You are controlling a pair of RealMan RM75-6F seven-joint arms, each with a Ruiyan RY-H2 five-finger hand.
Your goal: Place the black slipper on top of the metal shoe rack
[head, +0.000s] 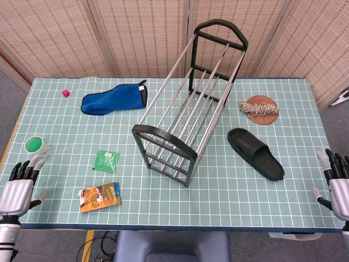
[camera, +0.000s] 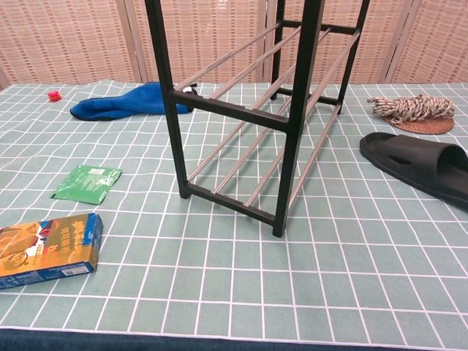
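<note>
Nothing done yet.
Your right hand (head: 337, 183), fingers spread and empty, is waiting just right of the black slipper (head: 255, 153); the metal shoe rack (head: 188, 103) is standing bare beyond.

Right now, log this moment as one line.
stage: not started | black slipper: on table, right of metal shoe rack | left hand: open, empty | right hand: open, empty

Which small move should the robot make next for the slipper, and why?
Probably move the right hand forward and left toward the slipper. The slipper lies flat on the table, untouched, right of the rack, and this hand hangs open at the near right edge, closer than the left hand.
</note>
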